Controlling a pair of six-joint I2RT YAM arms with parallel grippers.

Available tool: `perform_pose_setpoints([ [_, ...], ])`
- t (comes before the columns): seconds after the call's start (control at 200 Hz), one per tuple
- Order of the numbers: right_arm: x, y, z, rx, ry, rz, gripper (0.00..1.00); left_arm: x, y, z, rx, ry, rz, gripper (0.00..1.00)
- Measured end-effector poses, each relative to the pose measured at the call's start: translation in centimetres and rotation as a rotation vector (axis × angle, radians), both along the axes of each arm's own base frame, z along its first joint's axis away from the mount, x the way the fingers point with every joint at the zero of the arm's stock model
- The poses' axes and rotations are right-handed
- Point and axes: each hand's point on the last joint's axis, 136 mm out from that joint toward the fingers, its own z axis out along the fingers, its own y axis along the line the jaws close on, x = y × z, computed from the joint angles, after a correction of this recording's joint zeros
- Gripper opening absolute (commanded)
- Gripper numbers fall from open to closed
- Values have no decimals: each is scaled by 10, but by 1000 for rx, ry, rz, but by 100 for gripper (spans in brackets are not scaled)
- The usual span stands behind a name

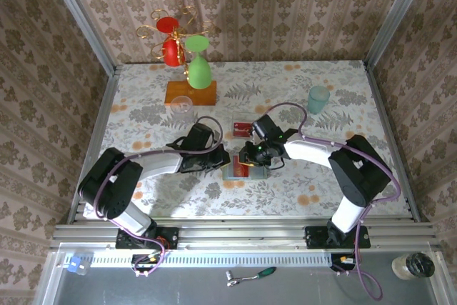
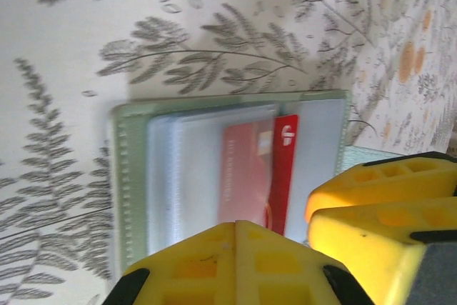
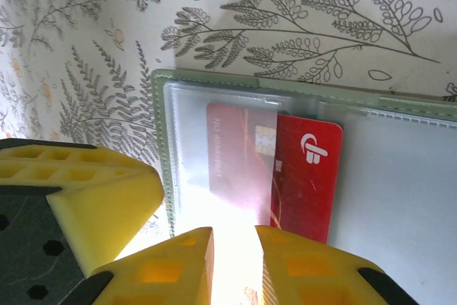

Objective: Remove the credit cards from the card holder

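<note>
R gripper sits over far edge of wallet. Fingers narrowly apart, glare in the gap, can't tell if it's pinching anything. L gripper fingers pressed together, tips at wallet's left edge.

Wallet lies open and flat on table, both grippers right at it. Red card is half out of clear sleeve: white logo + chip visible, print under sleeve too blurred to read.

Wallet's green stitched rim is exposed on far side, bare cloth beyond. 2nd red card lies near, behind wallet. Cup and stand well apart at back.
</note>
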Motion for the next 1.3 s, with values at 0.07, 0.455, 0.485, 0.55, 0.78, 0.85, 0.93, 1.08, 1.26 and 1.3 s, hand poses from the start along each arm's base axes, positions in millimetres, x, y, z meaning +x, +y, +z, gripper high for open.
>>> perform_pose_setpoints([
  [0.07, 1, -1, 2, 1, -8, 1, 22, -1, -6, 5, -2, -9, -18, 0],
  [0.455, 1, -13, -6, -19, 6, -19, 23, -10, -10, -14, 77, 29, -75, 0],
  [0.485, 1, -13, -6, -19, 6, -19, 23, -11, -9, -17, 87, 35, -76, 0],
  [0.55, 1, -13, -6, -20, 7, -19, 24, -13, -7, -21, 104, 45, -78, 0],
  [0.78, 1, -14, -14, -33, 26, -20, 26, -13, -5, -23, 113, 48, -77, 0],
  [0.85, 0, -15, -18, -39, 35, -20, 26, -13, -5, -23, 114, 48, -78, 0],
  [0.93, -1, -16, -20, -42, 39, -22, 26, -13, -5, -23, 114, 48, -79, 0],
  [1.08, -1, -17, -23, -46, 46, -25, 27, -13, -5, -23, 116, 50, -79, 0],
  [1.26, -1, -17, -24, -47, 48, -25, 27, -13, -5, -23, 119, 53, -79, 0],
  [1.3, -1, -17, -24, -47, 48, -25, 27, -13, -5, -23, 119, 53, -78, 0],
])
